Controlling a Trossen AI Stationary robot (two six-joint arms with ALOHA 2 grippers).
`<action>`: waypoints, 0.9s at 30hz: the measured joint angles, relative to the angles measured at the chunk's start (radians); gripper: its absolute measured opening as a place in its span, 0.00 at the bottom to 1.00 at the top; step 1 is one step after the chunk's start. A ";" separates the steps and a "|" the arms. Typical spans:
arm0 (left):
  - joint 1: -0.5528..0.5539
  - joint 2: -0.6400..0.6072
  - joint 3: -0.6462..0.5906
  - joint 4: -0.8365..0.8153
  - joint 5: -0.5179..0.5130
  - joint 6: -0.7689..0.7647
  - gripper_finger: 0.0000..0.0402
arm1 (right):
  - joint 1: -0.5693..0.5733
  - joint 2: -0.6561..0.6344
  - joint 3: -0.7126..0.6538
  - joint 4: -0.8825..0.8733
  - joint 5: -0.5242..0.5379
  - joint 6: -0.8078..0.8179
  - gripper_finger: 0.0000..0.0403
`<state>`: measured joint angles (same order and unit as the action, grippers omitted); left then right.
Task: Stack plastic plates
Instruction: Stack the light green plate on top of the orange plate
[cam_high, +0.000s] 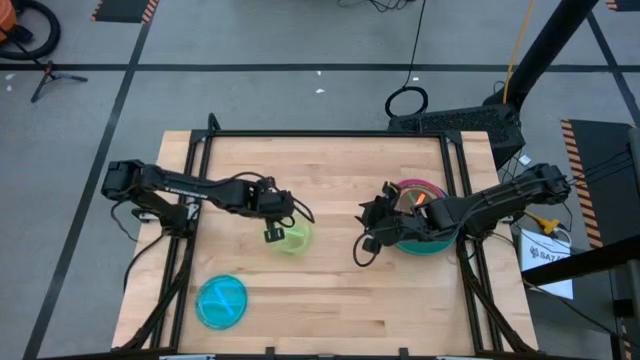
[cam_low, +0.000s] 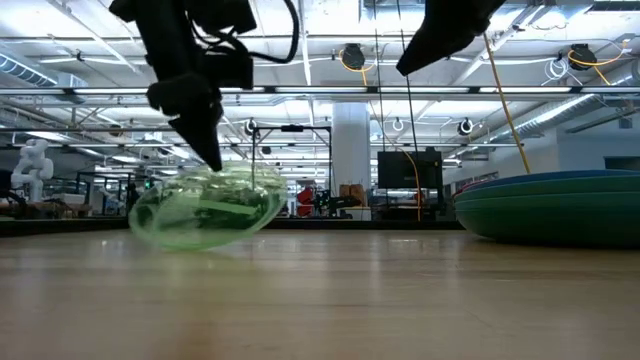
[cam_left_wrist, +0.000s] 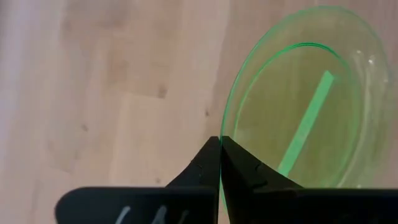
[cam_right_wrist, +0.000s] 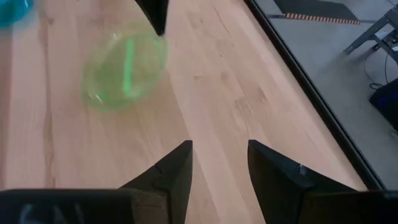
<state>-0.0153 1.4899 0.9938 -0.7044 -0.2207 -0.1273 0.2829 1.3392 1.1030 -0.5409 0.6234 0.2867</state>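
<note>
Lime plate (cam_high: 293, 238): I see it near the middle of the counter, a little toward my left arm's side. In the low view (cam_low: 207, 207) it sits tilted, one edge lifted off the wood and the other edge low. It is translucent green with a brighter green stripe across its face (cam_left_wrist: 305, 106).

Left gripper (cam_high: 274, 232): I have it on the lime plate's rim. In the left wrist view the fingers (cam_left_wrist: 239, 171) are pressed together with the thin rim pinched between them.

Stack of plates (cam_high: 420, 222): it lies at the right side of the counter, close to the right rail. I make out a large teal plate at the bottom with pink or magenta and something orange showing on top. In the low view (cam_low: 560, 205) it shows as a wide teal and dark green mound resting flat.

Right gripper (cam_high: 372, 222): I have it at the stack's inner edge, pointing toward the middle of the counter. In the right wrist view the fingers (cam_right_wrist: 173, 171) stand apart with bare wood between them, holding nothing.

Cyan plate (cam_high: 221, 300): lying flat near the front left of the counter, well apart from both grippers.

Counter (cam_high: 330, 300): light wood planks within a dark frame.
</note>
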 joint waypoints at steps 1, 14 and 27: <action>-0.006 0.000 0.010 -0.001 -0.024 -0.010 0.01 | -0.001 0.003 0.000 0.018 0.000 0.000 0.37; -0.085 0.000 0.126 0.002 -0.193 -0.086 0.01 | -0.066 0.098 0.000 0.283 -0.028 -0.018 0.42; -0.100 0.000 0.144 0.077 -0.236 -0.092 0.01 | -0.178 0.180 0.000 0.398 -0.235 -0.062 0.46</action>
<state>-0.1150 1.4899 1.1374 -0.6279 -0.4568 -0.2192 0.1045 1.5188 1.1029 -0.1432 0.3886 0.2249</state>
